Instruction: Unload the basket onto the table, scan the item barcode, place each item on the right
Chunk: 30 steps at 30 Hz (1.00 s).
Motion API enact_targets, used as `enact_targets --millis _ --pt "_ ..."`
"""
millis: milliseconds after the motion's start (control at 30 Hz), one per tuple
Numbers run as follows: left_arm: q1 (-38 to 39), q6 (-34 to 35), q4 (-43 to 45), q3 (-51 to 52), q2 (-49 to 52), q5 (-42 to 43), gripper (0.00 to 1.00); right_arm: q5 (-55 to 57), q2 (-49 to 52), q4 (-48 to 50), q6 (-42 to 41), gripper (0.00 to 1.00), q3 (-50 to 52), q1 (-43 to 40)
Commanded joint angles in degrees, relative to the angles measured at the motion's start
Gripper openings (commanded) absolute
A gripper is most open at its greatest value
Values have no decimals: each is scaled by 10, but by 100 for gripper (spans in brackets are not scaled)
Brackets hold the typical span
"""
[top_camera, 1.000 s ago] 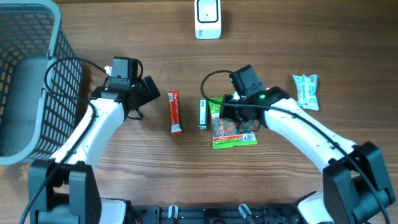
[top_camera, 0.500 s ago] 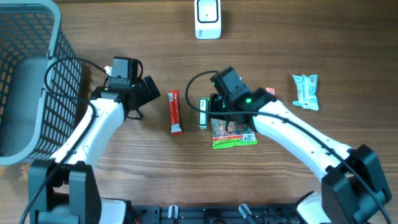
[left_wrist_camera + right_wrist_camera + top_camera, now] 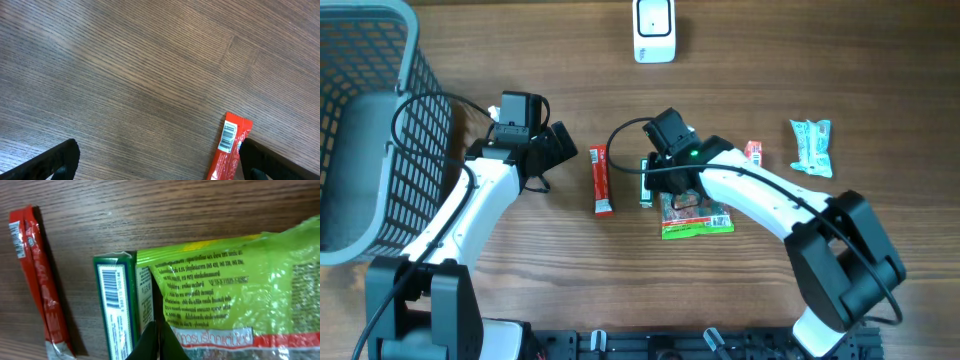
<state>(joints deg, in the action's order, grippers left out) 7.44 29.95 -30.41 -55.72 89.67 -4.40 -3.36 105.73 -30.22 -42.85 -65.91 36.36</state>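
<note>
A green box [image 3: 646,183] with a barcode on its top face [image 3: 112,295] lies between a red snack bar [image 3: 601,181] and a green snack bag [image 3: 700,218]. My right gripper [image 3: 667,181] is shut, and its tips [image 3: 156,331] hang over the seam between the box and the bag [image 3: 240,280] with nothing between them. Left of the red bar, my left gripper [image 3: 568,150] stands open, low over the wood [image 3: 160,167]. The bar's barcode end [image 3: 229,137] lies just inside its right finger. A white scanner [image 3: 654,30] stands at the far edge.
A grey mesh basket [image 3: 415,120] fills the far left. A small red packet [image 3: 753,151] and a teal packet [image 3: 811,146] lie at the right. The red bar [image 3: 37,280] also shows left of the box in the right wrist view.
My right arm has swung left, from above the green bag to the box's edge, which uncovers the small red packet. The left arm has not moved.
</note>
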Motion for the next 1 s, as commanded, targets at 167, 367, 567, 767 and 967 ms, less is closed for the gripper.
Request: enact_targets --millis 167,367,567,767,967 --pt "-2 8 2 -1 -5 5 100 -2 53 49 -27 5 -9 2" --pt "-2 8 2 -1 -5 5 100 -63 57 66 -28 4 -9 2" --pt "-2 8 2 -1 -5 5 100 -87 57 34 -74 4 -9 3" --pt "-2 8 2 -1 -5 8 100 -100 57 5 -133 4 -9 5" --pt "-2 8 2 -1 -5 16 100 -148 57 10 -144 4 -9 13"
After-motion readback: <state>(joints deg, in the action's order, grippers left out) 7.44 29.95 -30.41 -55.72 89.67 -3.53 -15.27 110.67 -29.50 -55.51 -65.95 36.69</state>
